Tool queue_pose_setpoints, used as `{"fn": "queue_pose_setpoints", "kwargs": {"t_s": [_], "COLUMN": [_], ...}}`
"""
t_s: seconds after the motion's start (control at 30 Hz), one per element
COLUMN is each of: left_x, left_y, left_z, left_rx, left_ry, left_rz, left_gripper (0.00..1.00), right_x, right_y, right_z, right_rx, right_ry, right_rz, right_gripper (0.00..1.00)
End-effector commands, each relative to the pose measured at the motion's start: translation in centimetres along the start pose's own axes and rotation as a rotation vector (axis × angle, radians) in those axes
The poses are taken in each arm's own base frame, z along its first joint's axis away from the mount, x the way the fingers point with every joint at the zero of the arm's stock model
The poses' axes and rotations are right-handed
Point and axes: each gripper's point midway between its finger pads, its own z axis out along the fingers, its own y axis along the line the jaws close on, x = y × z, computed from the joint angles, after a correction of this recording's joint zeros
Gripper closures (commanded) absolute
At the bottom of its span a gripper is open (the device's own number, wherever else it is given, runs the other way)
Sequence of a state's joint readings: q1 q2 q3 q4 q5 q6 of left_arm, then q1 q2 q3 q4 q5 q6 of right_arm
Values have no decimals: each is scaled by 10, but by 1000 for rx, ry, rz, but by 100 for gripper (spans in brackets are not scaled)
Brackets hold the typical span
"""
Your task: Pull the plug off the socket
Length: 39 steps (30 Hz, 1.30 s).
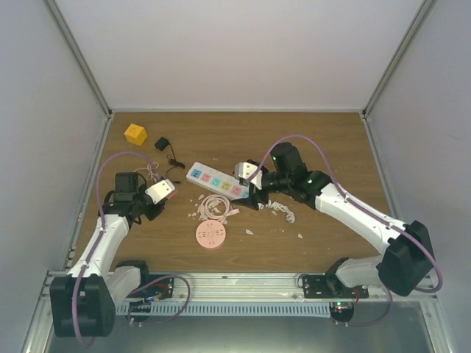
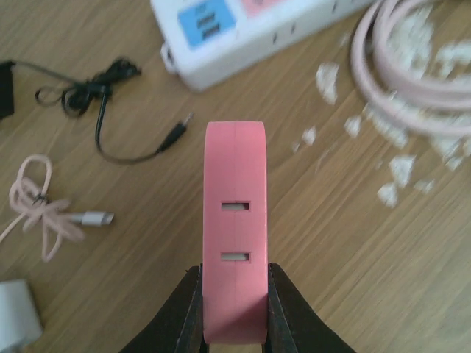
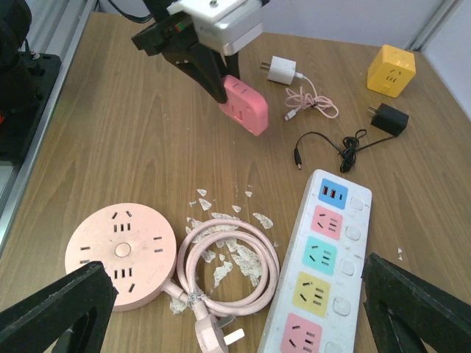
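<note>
Left gripper (image 2: pixel 234 283) clamped on the pink plug (image 2: pixel 234 213), seated in no socket; plug lies left of the power strip (image 1: pixel 217 180), long axis pointing towards it; right gripper (image 3: pixel 239 305) spread wide, empty, above the strip's right end.

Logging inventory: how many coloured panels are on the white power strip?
At least 6, in one row along the white power strip: blue panel at the far end, pink panel, teal panel, yellow panel, second pink panel, and second teal panel nearest the right wrist camera. The strip's right end is partly hidden by the right gripper.
</note>
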<state>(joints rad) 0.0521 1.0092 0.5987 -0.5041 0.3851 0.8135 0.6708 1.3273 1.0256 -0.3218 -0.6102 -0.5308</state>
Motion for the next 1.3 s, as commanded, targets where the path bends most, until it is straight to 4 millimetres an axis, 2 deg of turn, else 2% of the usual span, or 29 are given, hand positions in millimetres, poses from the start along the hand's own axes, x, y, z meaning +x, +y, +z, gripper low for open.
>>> {"fn": "queue_pose_setpoints", "kwargs": {"t_s": [0.0,0.17,0.33,0.47,0.6,0.77,1.0,1.27], "left_x": [31,56,69,78,87,88,88,59], "left_y": [28,33,44,43,46,34,20,10], "left_z": [-2,0,3,6,6,8,9,2], "left_rx": [-201,-294,-392,-408,-457,-406,-333,-240], "left_ry": [127,197,229,257,283,261,252,148], "left_rz": [125,206,233,255,287,280,271,212], "left_gripper": [100,100,100,99,80,73,51,27], "right_x": [6,11,11,12,12,13,13,17], "right_y": [-3,-3,-3,-2,-2,-3,-4,-7], "right_z": [5,7,7,7,7,7,7,9], "right_rx": [5,2,3,0,3,7,12,25], "right_ry": [11,22,22,24,25,28,30,43], "right_rz": [-2,5,6,8,5,5,7,15], "right_gripper": [8,7,7,7,7,7,7,7]}}
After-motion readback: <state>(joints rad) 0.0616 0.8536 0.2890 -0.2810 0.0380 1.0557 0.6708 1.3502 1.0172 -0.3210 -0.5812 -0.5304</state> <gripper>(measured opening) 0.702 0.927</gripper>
